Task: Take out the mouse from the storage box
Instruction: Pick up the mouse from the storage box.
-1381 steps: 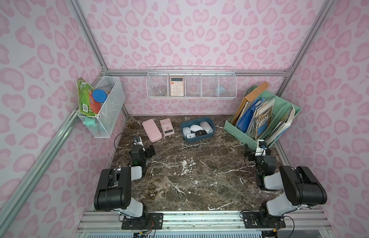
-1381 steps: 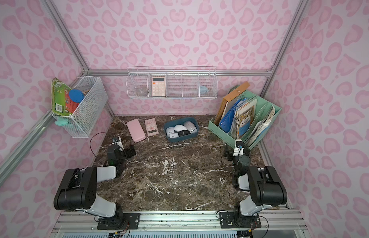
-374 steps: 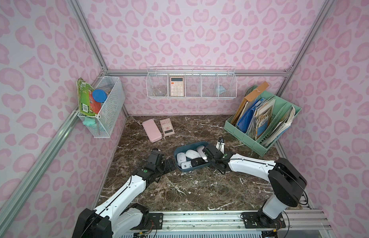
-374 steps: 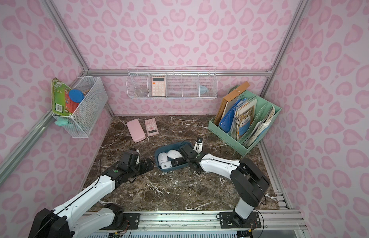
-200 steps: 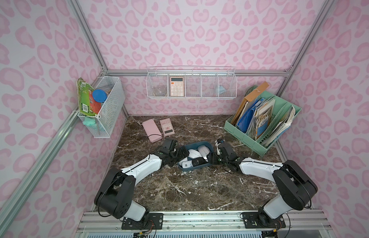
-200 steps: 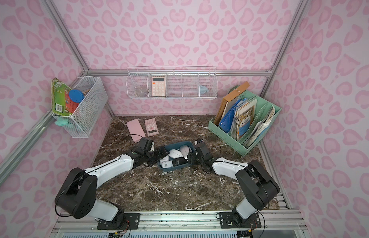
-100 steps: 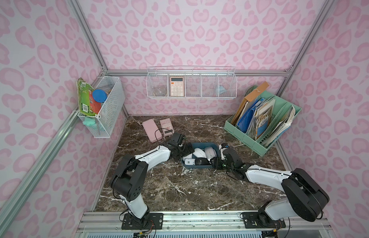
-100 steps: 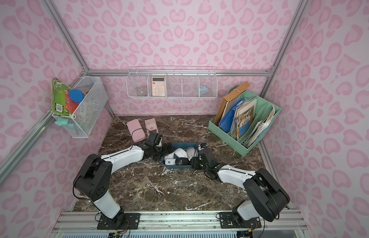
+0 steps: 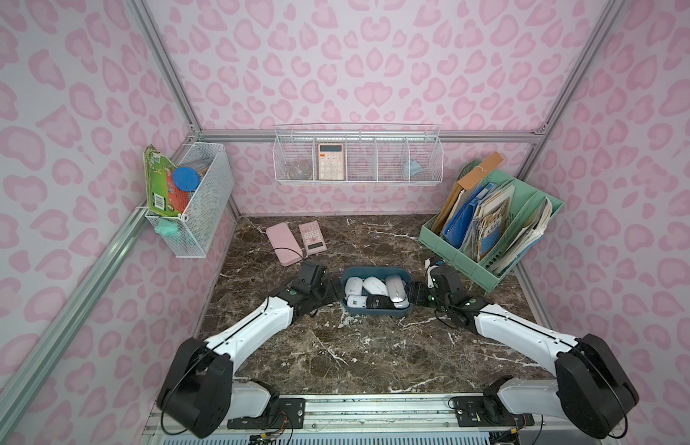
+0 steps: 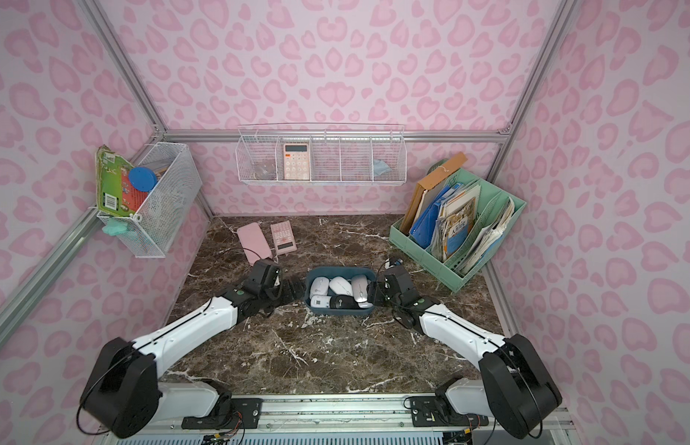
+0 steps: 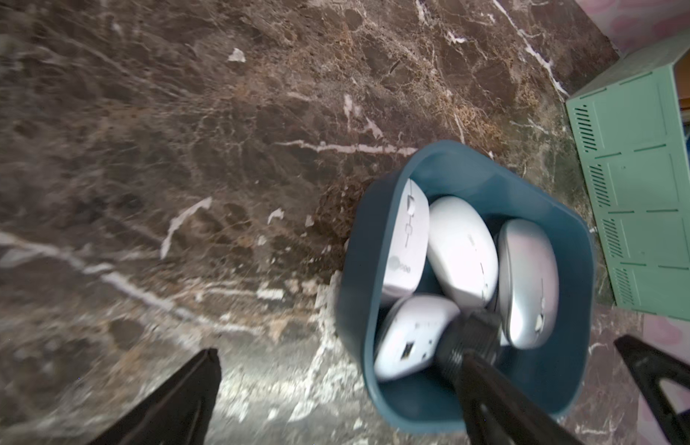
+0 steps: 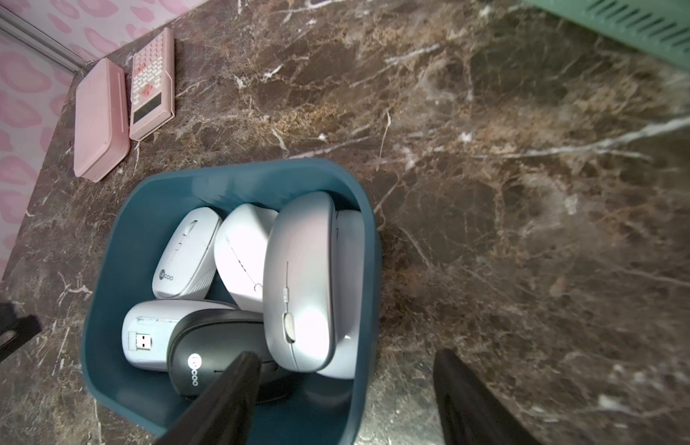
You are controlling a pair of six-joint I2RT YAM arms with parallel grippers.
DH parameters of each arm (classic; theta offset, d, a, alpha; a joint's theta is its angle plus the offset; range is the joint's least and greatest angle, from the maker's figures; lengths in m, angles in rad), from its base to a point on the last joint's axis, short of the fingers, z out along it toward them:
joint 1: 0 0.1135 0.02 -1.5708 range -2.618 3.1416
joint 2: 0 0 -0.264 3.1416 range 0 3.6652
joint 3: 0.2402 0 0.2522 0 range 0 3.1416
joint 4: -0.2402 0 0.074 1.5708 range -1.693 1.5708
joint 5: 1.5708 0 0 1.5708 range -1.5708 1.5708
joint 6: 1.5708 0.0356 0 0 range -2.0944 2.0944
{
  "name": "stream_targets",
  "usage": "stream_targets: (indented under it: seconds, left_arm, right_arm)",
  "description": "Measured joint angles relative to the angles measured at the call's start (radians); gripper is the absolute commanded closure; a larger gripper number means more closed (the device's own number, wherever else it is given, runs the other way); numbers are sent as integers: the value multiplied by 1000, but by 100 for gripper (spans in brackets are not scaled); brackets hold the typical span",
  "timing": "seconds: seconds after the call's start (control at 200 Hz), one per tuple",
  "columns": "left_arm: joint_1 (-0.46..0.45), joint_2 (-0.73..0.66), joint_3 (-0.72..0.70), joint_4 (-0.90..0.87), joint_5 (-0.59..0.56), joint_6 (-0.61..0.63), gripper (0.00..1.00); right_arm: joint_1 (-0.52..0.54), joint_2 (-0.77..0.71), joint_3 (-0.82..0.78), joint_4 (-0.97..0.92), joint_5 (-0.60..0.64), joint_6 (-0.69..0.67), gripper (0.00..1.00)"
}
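Flanking the storage box [image 9: 374, 311] at both ends, one arm per side.

Starting with the left gripper [image 9: 334, 293]: extended on a long white forearm slanting from the near-left base toward mid-table. Wrist bent toward the box's left end, fingertips just beside that wall. Jaws spread wide, gripping nothing. From the left wrist camera: one dark finger [image 11: 174, 400] over bare marble tabletop [image 11: 181, 154], its partner [image 11: 489, 393] showing in front of the mice [image 11: 459, 250]. Inside the tub or only above it, cannot tell.

Across to the right gripper [image 9: 412, 294]: a mirrored pose, forearm slanting in from the near-right base, wrist turned to the box's right end. Straddling that end wall with jaws parted, clamped on nothing. One finger [image 12: 224, 400] inside, over the black mouse [image 12: 205, 339], the other [image 12: 474, 408] outside over marble. Touching that mouse or just above it, too close to call.

As for the box: sitting mid-table, apart from the mint-green file rack [image 9: 463, 262] at back right and the pink calculator [image 9: 312, 237] at back left. Holding six mice, all inside: two white mice [image 12: 185, 258], two silver mice [image 12: 301, 281], a belly-up white mouse [image 12: 151, 319] with its USB dongle [image 12: 143, 341] showing, the black one beside it.
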Motion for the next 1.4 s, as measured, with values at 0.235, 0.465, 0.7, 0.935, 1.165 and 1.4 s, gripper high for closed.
stream_targets:
  seconds: [0.235,0.465,0.7,0.935,1.165,1.4]
  left_arm:
    - [-20,-420,-157,-194,-227,43,1]
    - [-23,-645,-304,-230,-275,105,1]
    - [-23,-690,-323,-221,-277,130,1]
    - [-23,-676,-321,-221,-273,134,1]
    - [-23,-695,-325,-220,-255,138,1]
    - [-23,-694,-330,-216,-247,149,1]
  right_arm:
    - [129,90,159,-114,106,-42,29]
    - [206,276,330,-240,214,-43,30]
    - [243,385,471,-386,327,-40,30]
    - [247,472,568,-505,401,-16,27]
    - [247,544,628,-564,428,-9,25]
    - [229,575,623,-561,391,-19,27]
